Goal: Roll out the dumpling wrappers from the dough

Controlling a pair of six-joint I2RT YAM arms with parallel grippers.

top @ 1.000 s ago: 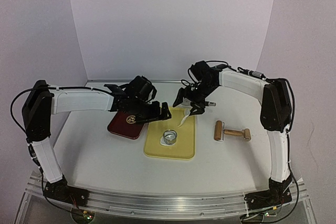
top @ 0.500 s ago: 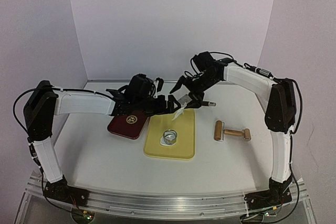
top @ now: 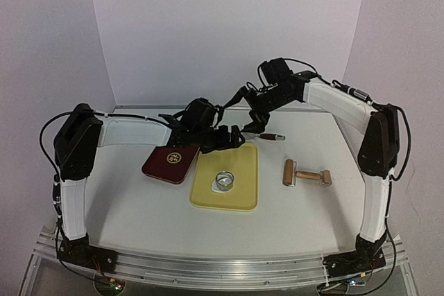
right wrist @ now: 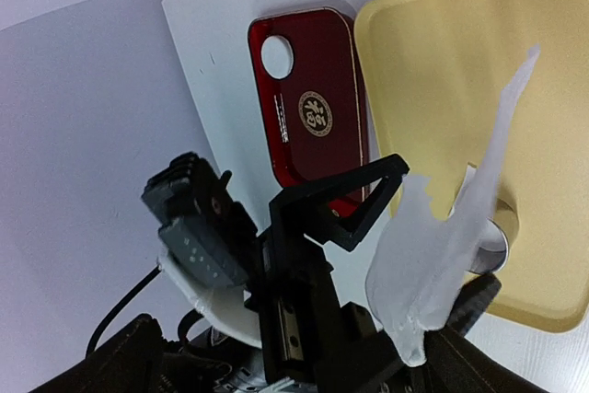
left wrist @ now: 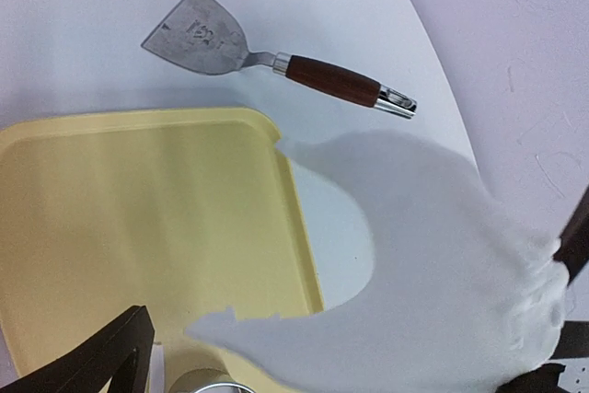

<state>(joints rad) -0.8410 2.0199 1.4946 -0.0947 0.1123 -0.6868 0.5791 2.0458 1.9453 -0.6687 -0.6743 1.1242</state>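
Two claws spread: left gripper (top: pixel 227 137), right gripper (top: pixel 251 121). Dough sheet (left wrist: pixel 442 255), thin with cut-outs, hangs lower right of left wrist view, above yellow tray (left wrist: pixel 138 218) edge. I judge it limp, tacky, tear-prone; grip uncut margin.

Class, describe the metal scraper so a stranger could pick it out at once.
Start at the yellow tray at the centre. Beyond its far right corner lies the scraper: a flared grey metal blade on a dark brown handle. The wooden rolling pin, right of the tray, has no blade.
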